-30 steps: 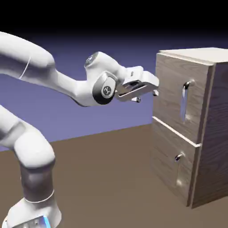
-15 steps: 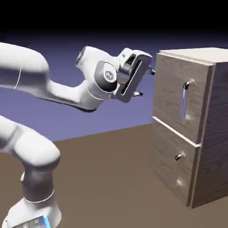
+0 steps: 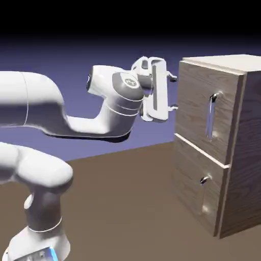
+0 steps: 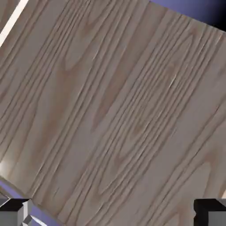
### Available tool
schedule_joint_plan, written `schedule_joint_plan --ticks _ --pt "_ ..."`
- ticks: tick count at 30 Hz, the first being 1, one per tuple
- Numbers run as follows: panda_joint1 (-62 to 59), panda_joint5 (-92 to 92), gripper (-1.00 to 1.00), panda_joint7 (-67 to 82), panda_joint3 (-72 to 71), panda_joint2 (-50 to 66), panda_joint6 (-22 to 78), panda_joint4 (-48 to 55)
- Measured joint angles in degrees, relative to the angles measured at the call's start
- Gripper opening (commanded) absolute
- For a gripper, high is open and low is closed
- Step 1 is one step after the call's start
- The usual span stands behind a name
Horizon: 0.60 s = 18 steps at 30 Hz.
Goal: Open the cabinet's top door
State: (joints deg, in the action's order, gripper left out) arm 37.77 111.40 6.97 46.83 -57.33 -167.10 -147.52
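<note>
The light-brown wood-grain cabinet (image 3: pixel 244 153) stands at the exterior view's right. Its top door (image 3: pixel 193 109) is shut flush, with a long vertical silver bar handle (image 3: pixel 210 118) near its right side. My gripper (image 3: pixel 173 93) is open, its two fingertips one above the other, pointing at the door's left edge and a short gap away from it. The handle lies well to the right of the fingers. In the hand view the top door's wood grain (image 4: pixel 114 110) fills the picture, with both grey fingertips (image 4: pixel 13 212) far apart at the bottom corners and nothing between them.
Below the top door is a shorter lower door (image 3: pixel 196 191) with a small silver handle (image 3: pixel 204 180). The brown table (image 3: pixel 127 204) runs from the robot's base to the cabinet. A strip of blue-violet backdrop (image 4: pixel 194 9) shows past the door's edge in the hand view.
The hand has rolled from nearly flat to upright, so the fingers now stand one above the other. The wrist swung up and the gripper stays open just left of the door.
</note>
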Motion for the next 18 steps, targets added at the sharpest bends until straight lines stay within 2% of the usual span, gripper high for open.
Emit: schedule_joint_plan --ticks 18 --pt "14.9 44.9 0.00 19.9 18.9 -9.9 2.8 5.4"
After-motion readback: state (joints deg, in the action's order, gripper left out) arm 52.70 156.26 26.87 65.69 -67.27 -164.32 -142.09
